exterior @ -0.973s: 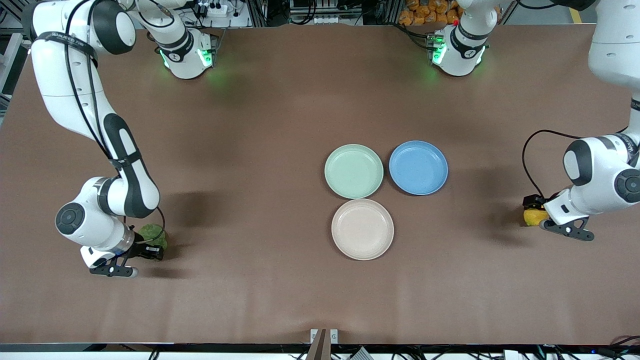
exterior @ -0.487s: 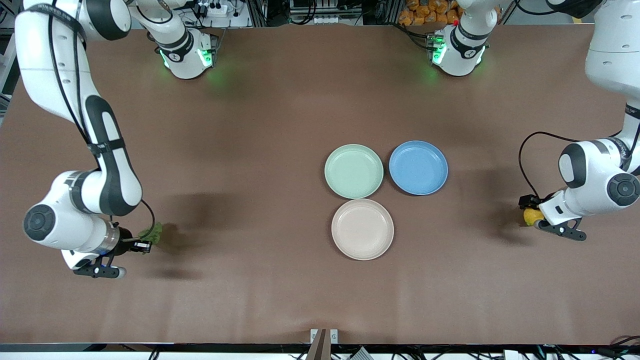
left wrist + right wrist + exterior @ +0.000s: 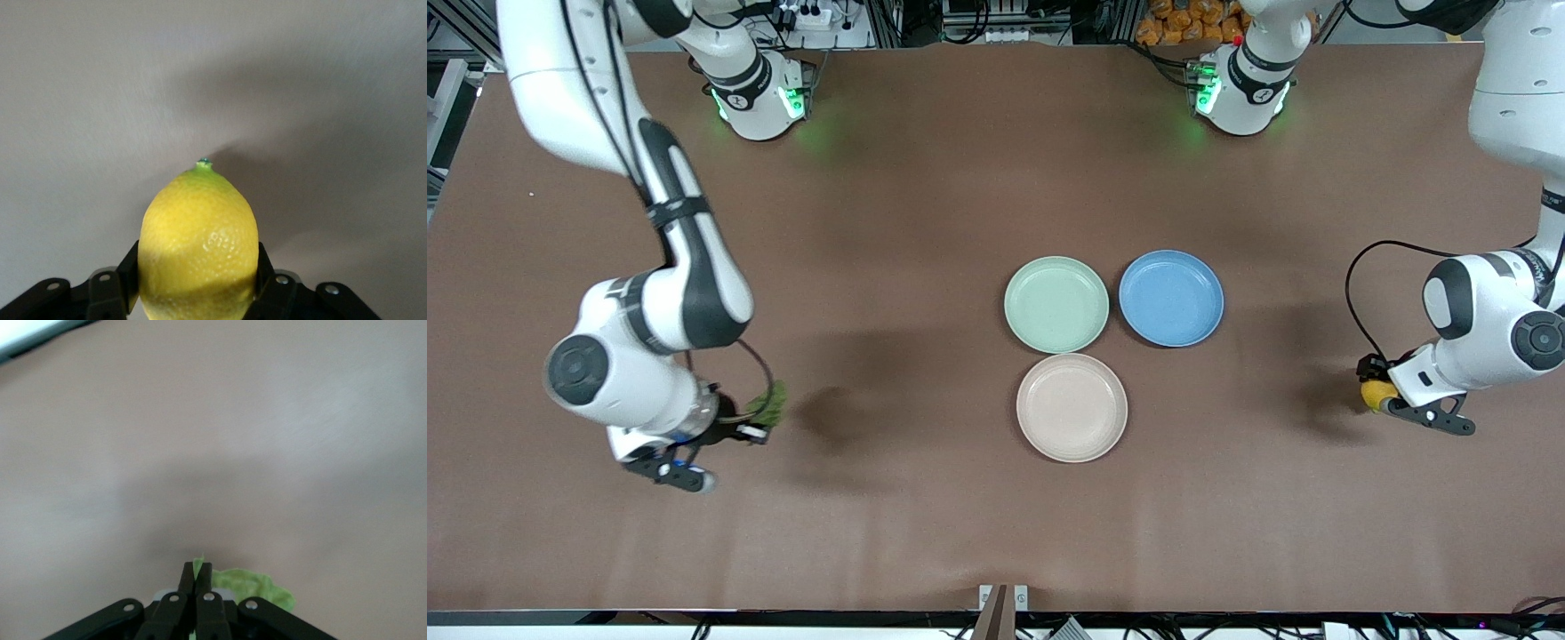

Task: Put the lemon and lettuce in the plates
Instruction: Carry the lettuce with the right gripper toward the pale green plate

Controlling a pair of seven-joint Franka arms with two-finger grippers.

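My left gripper [image 3: 1375, 389] is shut on the yellow lemon [image 3: 1375, 393] low at the left arm's end of the table; in the left wrist view the lemon [image 3: 199, 247] fills the space between the black fingers [image 3: 107, 293]. The right gripper [image 3: 760, 421] is shut on the crinkled green lettuce [image 3: 770, 404], which hangs over bare table toward the right arm's end. A sliver of lettuce [image 3: 257, 585] shows pinched between its closed fingers [image 3: 185, 581] in the right wrist view. The mint plate [image 3: 1056, 304] and the beige plate [image 3: 1072, 407] lie in the middle, both holding nothing.
A blue plate [image 3: 1171, 298] sits beside the mint plate, toward the left arm's end. The two arm bases [image 3: 758, 93] stand with green lights along the table's edge farthest from the front camera. The brown table [image 3: 925, 222] spreads wide around the plates.
My right gripper lifted the lettuce off the table and carried it toward the plates. The left gripper closed on the lemon and stayed in about the same place.
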